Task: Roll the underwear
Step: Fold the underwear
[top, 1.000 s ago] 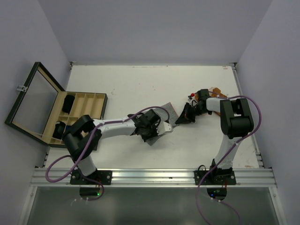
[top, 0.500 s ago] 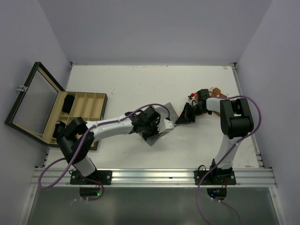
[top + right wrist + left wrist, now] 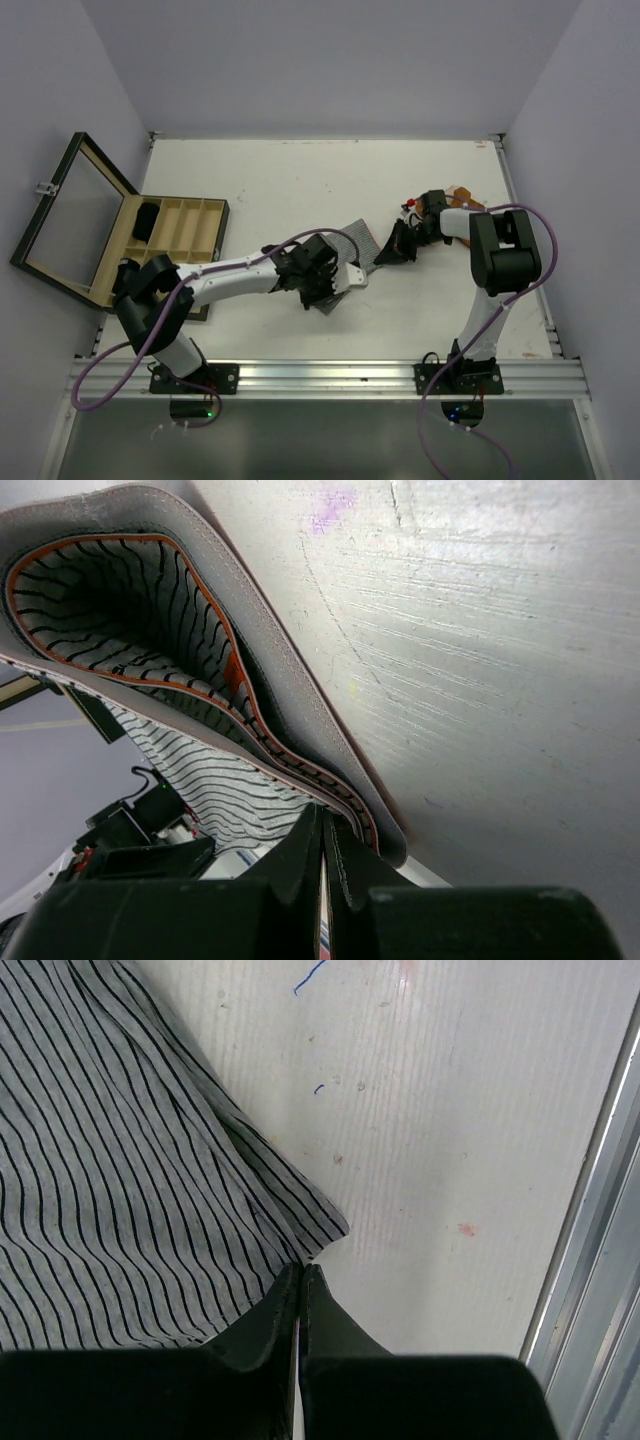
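**A:** Underwear (image 3: 352, 238) first, the grey striped pair. What does the left claw (image 3: 301, 1272) have?

**B:** Its jaws are pressed tight together, with the tips right at the near corner of the hem. I cannot tell whether any cloth is caught between them.

**A:** And the right claw (image 3: 325, 825)?

**B:** It is clamped on the waistband, pinching the layers at the far end of the same pair.

**A:** What has changed in the last second?

**B:** The left arm's elbow has swung back toward the wooden box (image 3: 200, 208), and its claw has slid slightly toward the near edge. The right arm has not moved. The striped cloth lies mid-surface (image 3: 270, 180), stretched between the two claws.

**A:** What does that mean for the rolling?

**B:** I'd say they are still pulling the cloth out flat. No turn of a roll shows anywhere yet. If the left claw has missed the hem, it needs to take hold again before rolling starts.
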`<state>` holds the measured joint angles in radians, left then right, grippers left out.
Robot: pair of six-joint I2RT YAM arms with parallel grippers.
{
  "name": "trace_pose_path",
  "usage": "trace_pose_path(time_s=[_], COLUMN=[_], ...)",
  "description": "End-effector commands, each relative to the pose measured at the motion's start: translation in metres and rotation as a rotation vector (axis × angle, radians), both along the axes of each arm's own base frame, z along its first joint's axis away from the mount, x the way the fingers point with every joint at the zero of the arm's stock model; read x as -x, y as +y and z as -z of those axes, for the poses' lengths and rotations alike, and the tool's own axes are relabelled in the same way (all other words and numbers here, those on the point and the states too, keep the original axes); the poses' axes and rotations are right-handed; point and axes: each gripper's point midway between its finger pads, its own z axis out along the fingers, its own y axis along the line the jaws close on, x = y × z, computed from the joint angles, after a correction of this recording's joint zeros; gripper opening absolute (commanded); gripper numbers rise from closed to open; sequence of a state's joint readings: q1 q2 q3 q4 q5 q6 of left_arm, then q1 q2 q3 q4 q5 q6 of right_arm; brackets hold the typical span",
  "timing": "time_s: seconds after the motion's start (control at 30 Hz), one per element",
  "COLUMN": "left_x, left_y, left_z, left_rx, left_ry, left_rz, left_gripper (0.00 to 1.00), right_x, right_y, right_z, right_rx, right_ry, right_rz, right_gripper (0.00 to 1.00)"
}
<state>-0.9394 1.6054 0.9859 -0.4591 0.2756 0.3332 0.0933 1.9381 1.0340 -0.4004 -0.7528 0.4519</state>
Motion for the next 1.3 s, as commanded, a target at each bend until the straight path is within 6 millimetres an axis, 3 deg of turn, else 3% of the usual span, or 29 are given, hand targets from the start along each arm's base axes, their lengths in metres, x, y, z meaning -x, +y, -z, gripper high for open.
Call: trace_pose_path(time_s=[0.0, 0.27, 0.4, 0.5, 0.67, 0.73, 0.77, 0.87, 1.0, 1.2, 1.27], left_x=[0.012, 0.015, 0.012, 0.007, -0.006, -0.027, -0.042, -0.057, -0.087, -0.116, -0.128], left_y=[-0.005, -0.019, -0.024, -0.027, -0.023, -0.009, 0.003, 0.016, 0.043, 0.053, 0.052], left_z=[-0.003, 0.011, 0.022, 0.016, -0.051, -0.071, -0.070, -0.053, -0.005, 0.028, 0.026], left_rx=[0.035, 0.049, 0.032, 0.039, 0.220, 0.277, 0.272, 0.234, 0.155, 0.087, 0.090], left_ry=[0.027, 0.059, 0.072, 0.055, -0.017, -0.030, -0.030, 0.000, 0.115, 0.120, 0.096], left_rz=[0.036, 0.043, 0.031, 0.025, -0.014, -0.088, -0.153, -0.222, -0.372, -0.412, -0.376], left_gripper=[0.00, 0.00, 0.24, 0.30, 0.39, 0.48, 0.49, 0.47, 0.43, 0.41, 0.41], right_x=[-0.003, -0.004, -0.004, -0.007, -0.007, -0.006, -0.004, 0.004, 0.025, 0.050, 0.055], right_y=[-0.028, -0.028, -0.027, -0.026, -0.026, -0.027, -0.026, -0.024, -0.020, 0.004, 0.017], right_z=[0.035, 0.036, 0.034, 0.030, 0.025, 0.024, 0.023, 0.022, 0.020, 0.003, -0.010], right_rx=[0.188, 0.184, 0.177, 0.172, 0.173, 0.172, 0.168, 0.152, 0.114, -0.031, -0.093], right_ry=[-0.015, -0.014, -0.018, -0.035, -0.054, -0.063, -0.063, -0.056, -0.036, -0.034, -0.051], right_rz=[0.019, 0.020, 0.015, 0.006, -0.010, -0.018, -0.026, -0.048, -0.100, -0.164, -0.195], right_gripper=[0.04, 0.05, 0.05, 0.04, 0.04, 0.04, 0.04, 0.04, 0.02, 0.02, 0.03])
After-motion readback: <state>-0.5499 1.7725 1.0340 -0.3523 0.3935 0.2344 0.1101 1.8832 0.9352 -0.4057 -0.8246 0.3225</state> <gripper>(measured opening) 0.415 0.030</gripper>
